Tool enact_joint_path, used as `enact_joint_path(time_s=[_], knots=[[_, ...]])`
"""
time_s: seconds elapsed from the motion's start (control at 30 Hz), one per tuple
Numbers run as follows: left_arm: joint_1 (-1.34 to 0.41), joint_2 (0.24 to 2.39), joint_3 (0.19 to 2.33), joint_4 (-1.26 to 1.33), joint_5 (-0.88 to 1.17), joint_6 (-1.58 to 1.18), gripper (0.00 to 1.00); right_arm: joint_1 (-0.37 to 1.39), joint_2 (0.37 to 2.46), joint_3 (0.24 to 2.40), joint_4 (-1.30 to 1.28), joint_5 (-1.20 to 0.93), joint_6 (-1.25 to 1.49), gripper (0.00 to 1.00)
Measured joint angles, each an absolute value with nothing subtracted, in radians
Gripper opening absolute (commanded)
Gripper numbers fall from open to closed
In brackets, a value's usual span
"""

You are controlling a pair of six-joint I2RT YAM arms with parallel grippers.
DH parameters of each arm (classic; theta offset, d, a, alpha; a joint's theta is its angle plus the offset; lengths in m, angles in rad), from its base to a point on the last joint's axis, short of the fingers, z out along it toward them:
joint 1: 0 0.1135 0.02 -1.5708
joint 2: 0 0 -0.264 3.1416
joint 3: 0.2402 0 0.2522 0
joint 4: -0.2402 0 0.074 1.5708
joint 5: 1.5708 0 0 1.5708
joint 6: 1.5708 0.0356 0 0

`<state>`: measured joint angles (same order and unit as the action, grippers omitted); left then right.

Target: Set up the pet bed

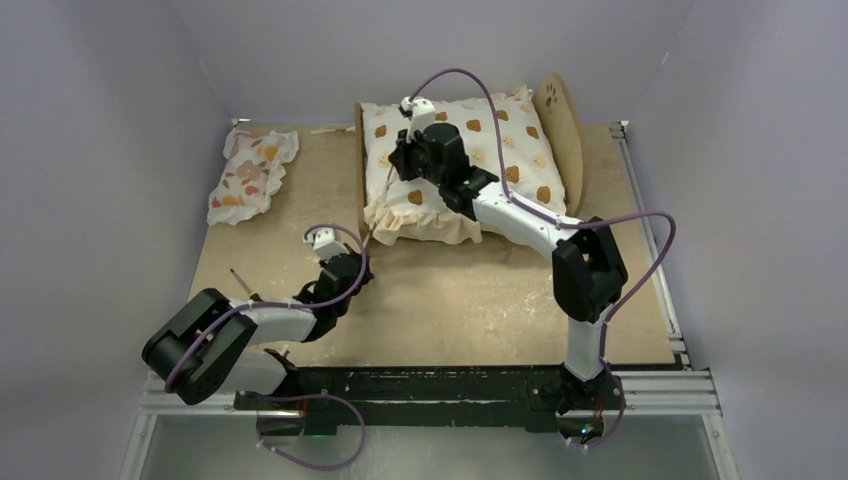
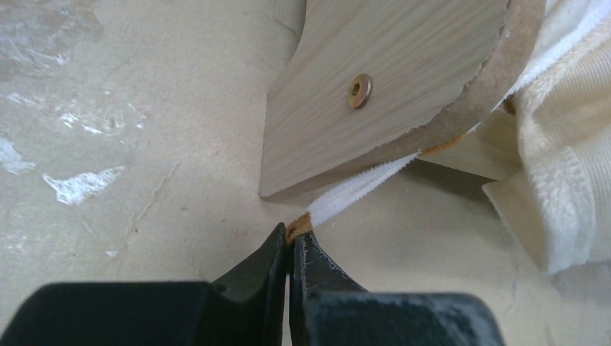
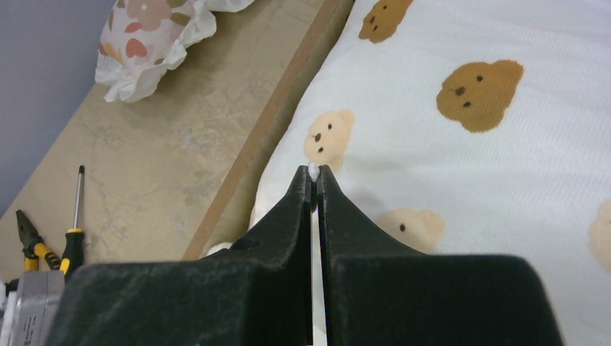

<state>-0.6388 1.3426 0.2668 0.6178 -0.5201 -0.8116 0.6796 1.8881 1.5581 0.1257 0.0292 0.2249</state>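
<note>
- The pet bed (image 1: 565, 120) stood at the far middle of the counter (image 1: 450, 300), with the bear-print cushion (image 1: 520, 150) lying in it.
- The left gripper (image 2: 294, 234) was pinched tight on the end of a white strap (image 2: 360, 189) beside the frame's corner.
- The right gripper (image 3: 314, 173) nipped the end of a thin strap above the cushion.
- A floral pillow (image 1: 250, 175) lay well off to the left.

The left arm (image 1: 270, 322) lies folded low by its base, forearm reaching forward. The left hand (image 2: 292, 241) is closed, tips pinching a white strap (image 2: 360, 189). The right arm (image 1: 520, 220) stretches far forward, elbow raised and wrist tipped down. The right hand (image 3: 314, 173) is closed tight.
</note>
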Motion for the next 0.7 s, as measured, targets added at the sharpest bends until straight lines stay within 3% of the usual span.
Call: enact_joint_path(time_s=[0.4, 0.53, 0.7], knots=[[-0.662, 1.321, 0.232, 0.62, -0.526, -0.977, 0.0, 0.665, 1.96, 1.631, 0.093, 0.008, 0.216, 0.0], [-0.662, 1.299, 0.232, 0.611, -0.519, -0.967, 0.01, 0.647, 1.863, 1.511, 0.143, -0.062, 0.212, 0.0], [-0.662, 1.298, 0.226, 0.628, -0.494, -0.934, 0.13, 0.65, 1.646, 1.277, 0.209, -0.135, 0.221, 0.0]])
